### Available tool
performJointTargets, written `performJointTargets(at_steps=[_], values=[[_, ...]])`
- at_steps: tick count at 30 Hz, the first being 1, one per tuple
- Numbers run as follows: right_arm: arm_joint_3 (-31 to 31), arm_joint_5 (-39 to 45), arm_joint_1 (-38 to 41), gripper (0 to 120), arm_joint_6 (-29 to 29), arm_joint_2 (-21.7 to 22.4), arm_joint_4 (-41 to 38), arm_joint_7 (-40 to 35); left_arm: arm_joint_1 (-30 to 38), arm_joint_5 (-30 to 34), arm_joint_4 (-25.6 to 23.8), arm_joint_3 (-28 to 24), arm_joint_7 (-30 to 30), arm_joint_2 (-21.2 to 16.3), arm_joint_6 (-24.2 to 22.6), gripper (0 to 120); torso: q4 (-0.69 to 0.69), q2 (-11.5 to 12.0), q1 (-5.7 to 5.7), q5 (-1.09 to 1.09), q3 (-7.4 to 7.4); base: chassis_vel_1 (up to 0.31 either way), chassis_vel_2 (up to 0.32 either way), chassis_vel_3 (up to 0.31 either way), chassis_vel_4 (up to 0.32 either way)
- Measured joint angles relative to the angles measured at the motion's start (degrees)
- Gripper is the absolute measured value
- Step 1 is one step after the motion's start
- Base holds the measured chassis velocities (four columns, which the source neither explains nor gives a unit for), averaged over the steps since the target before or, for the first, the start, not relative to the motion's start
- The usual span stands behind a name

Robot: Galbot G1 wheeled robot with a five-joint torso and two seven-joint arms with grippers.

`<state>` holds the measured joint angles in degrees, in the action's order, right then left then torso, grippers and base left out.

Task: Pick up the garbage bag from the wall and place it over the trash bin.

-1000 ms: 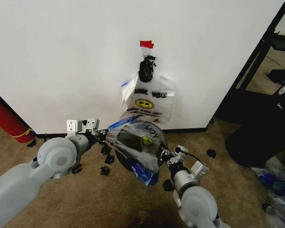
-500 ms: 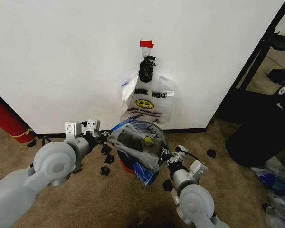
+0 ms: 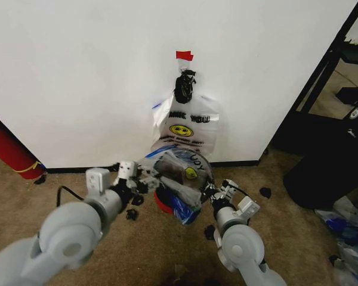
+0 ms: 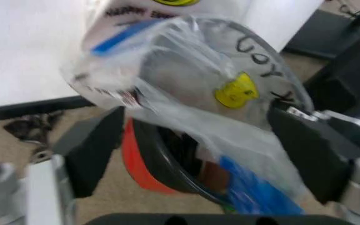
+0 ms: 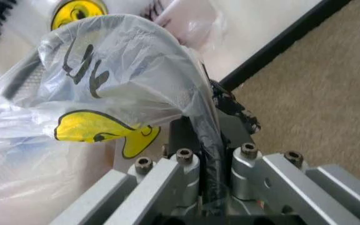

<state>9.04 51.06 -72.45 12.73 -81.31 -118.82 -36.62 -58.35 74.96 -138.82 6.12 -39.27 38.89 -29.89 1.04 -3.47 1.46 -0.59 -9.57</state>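
The garbage bag (image 3: 182,171), thin clear plastic with a yellow smiley and blue stripes, lies crumpled over the trash bin (image 3: 161,204), a black basket with a red base at the foot of the wall (image 3: 77,71). My left gripper (image 3: 144,183) is at the bin's left side. In the left wrist view the left gripper (image 4: 196,119) is open, its black fingers (image 4: 95,152) wide on either side of the bag (image 4: 198,93) and bin (image 4: 167,168). My right gripper (image 3: 207,192) is at the bin's right side. The right gripper (image 5: 208,164) is shut on a fold of the bag (image 5: 123,79).
More bags alike (image 3: 190,126) hang from a hook under red tape (image 3: 184,55). A red cylinder (image 3: 9,149) leans at the left. A big black bag (image 3: 328,167) and a black frame (image 3: 325,65) stand at the right. Black scraps (image 3: 131,213) dot the carpet.
My left arm has swung in toward the bin, and its gripper now sits closer to the bin's side. The bag sits about as high over the bin as before. The right gripper has hardly moved.
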Motion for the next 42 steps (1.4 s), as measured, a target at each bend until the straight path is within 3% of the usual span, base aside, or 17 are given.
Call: performJointTargets(at_steps=[5,11,17,28,35,39,42], values=[[-0.32,-3.72,0.59,1,-0.31,-0.39,0.81,-0.11,-0.59,1.87,-2.15,-1.09,-0.45,1.02,0.18,100,0.00,0.00,0.00,0.01,0.00,0.000,0.000,0.000,0.000],[-0.52,-5.28,0.43,1,-0.24,-0.29,0.60,0.55,-1.08,5.56,-3.87,-1.86,-1.47,1.70,-0.04,95,0.00,0.00,0.00,0.01,0.00,0.000,0.000,0.000,0.000],[-0.56,-1.53,-0.03,1,0.20,-0.66,-0.66,0.21,0.00,16.66,-3.08,-2.14,-5.28,4.00,0.19,94,0.00,0.00,0.00,0.00,0.00,0.000,0.000,0.000,0.000],[-0.45,-0.83,-0.19,1,0.78,0.04,-1.58,0.15,0.02,14.30,-1.33,-2.27,-4.40,3.54,-0.04,86,0.00,0.00,0.00,0.01,0.00,0.000,0.000,0.000,0.000],[-0.52,-0.82,-0.18,1,0.82,-0.22,-1.90,0.13,-0.21,13.88,-0.44,-2.52,-4.30,3.80,-0.07,71,-0.01,0.00,0.00,0.01,0.00,0.000,0.000,0.000,0.000],[-0.45,-0.71,-0.24,1,0.85,-0.12,-2.08,-0.07,-0.25,13.88,-0.28,-2.95,-4.33,4.00,-0.05,53,0.00,0.00,0.00,0.01,0.00,0.000,0.000,0.000,0.000],[-0.46,-0.67,-0.23,1,0.88,-0.12,-2.08,-0.23,-0.24,13.86,-0.24,-3.07,-4.33,3.97,-0.05,47,0.00,0.00,0.00,0.01,0.00,0.000,0.000,0.000,0.000]])
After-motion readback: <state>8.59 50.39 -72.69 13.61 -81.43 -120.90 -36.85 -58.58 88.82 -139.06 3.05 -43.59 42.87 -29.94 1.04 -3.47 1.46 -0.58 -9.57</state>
